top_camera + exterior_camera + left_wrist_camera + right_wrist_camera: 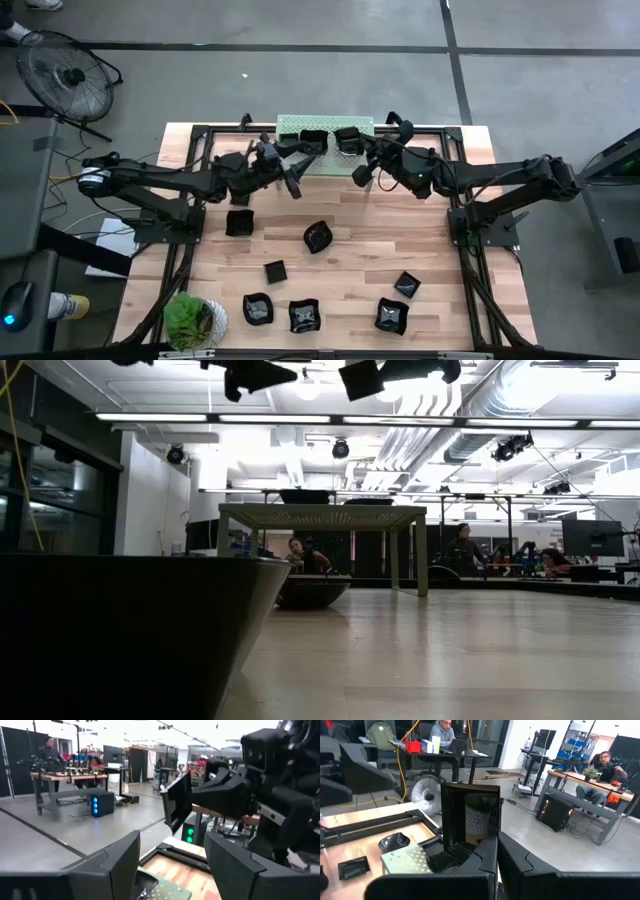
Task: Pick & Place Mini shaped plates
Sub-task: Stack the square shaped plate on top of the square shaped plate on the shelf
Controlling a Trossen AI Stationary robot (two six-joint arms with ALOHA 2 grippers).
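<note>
Several glossy black mini plates lie on the wooden table, among them a square one [240, 222] and a wavy one [318, 237]. Two more [313, 138] [348, 135] rest on the pale green perforated shelf [325, 123] at the far edge. My right gripper [362, 172] hovers above the shelf's right part, shut on a square black plate [470, 815]. My left gripper [172, 865] is open and empty, high beside the shelf's left end [298, 150], facing the right gripper. My right gripper pinches the square plate by one edge [470, 847] between its two fingers. The plate stands on edge beyond the fingertips, its hollow face toward the wrist camera. It is lifted clear of the table and the shelf, as the left wrist view [176, 805] also shows.
A potted green plant [190, 320] stands at the near left corner. Black frame rails [185, 200] run along the table's sides. In the low view, one plate [130, 630] fills the near left and another [315, 592] lies in front of the shelf. People sit at benches beyond the table.
</note>
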